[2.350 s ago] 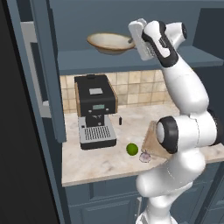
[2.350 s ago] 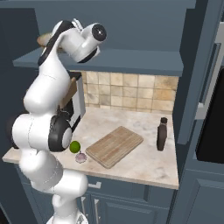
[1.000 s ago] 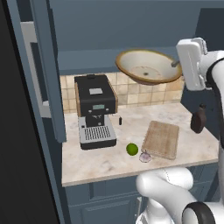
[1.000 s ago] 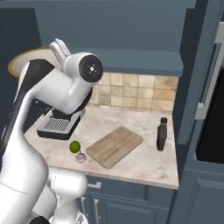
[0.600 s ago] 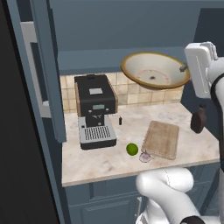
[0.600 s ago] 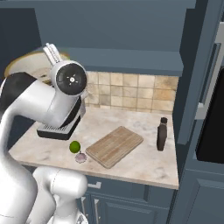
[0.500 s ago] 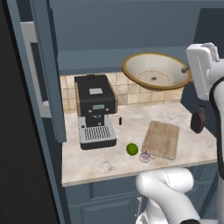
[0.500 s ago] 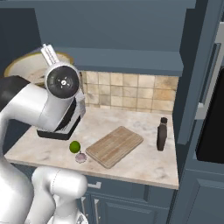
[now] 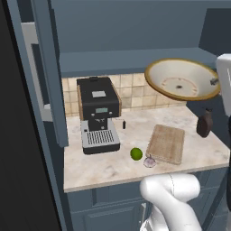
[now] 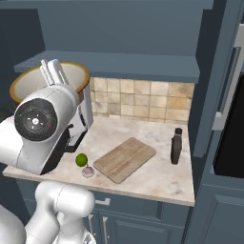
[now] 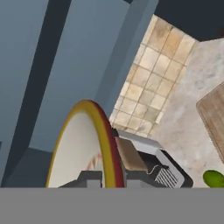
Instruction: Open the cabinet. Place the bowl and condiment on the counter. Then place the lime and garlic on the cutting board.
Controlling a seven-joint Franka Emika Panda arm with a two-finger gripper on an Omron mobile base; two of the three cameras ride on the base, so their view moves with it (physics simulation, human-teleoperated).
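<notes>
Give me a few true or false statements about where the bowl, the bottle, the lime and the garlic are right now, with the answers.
1. The bowl is held up in the air by its rim, tilted, above the counter. True.
2. The condiment bottle lies on its side on the cutting board. False: it stands upright on the counter, beside the board.
3. The lime sits on the counter between the coffee machine and the cutting board. True.
4. The garlic rests on the cutting board. False: it is on the counter just off the board's edge, next to the lime.
5. The gripper is open and holds nothing. False: it is shut on the bowl's rim.
</notes>
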